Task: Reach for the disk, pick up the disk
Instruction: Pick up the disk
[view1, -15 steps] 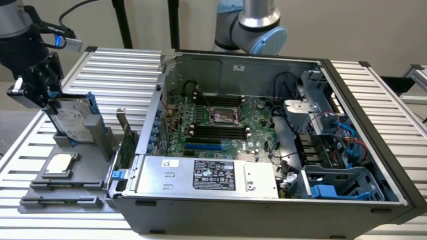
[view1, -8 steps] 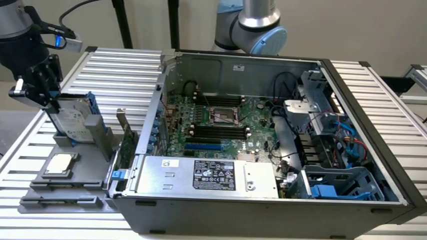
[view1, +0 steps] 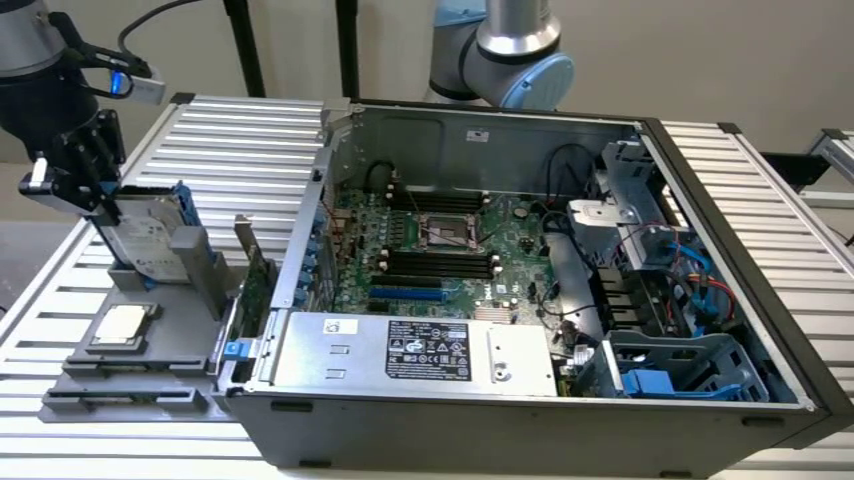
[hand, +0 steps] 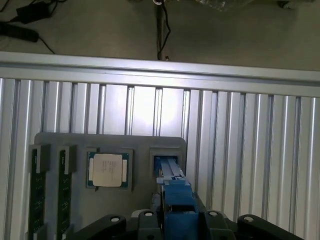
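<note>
While the disk stands upright in its grey holder, left side of the exterior view on the ribbed surface, the gripper straddles its top edge; most likely it's clamped. Best approach, imo: grip square on blue rails, centred, w/o tilting.

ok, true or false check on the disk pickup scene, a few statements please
1. The disk stands upright in the grey holder. True.
2. The chip sits inside the computer case. False: it lies on the grey holder, outside the case.
3. The claw is at the disk's upper end. True.
4. The computer case is closed. False: it is open, with the motherboard exposed.
</note>
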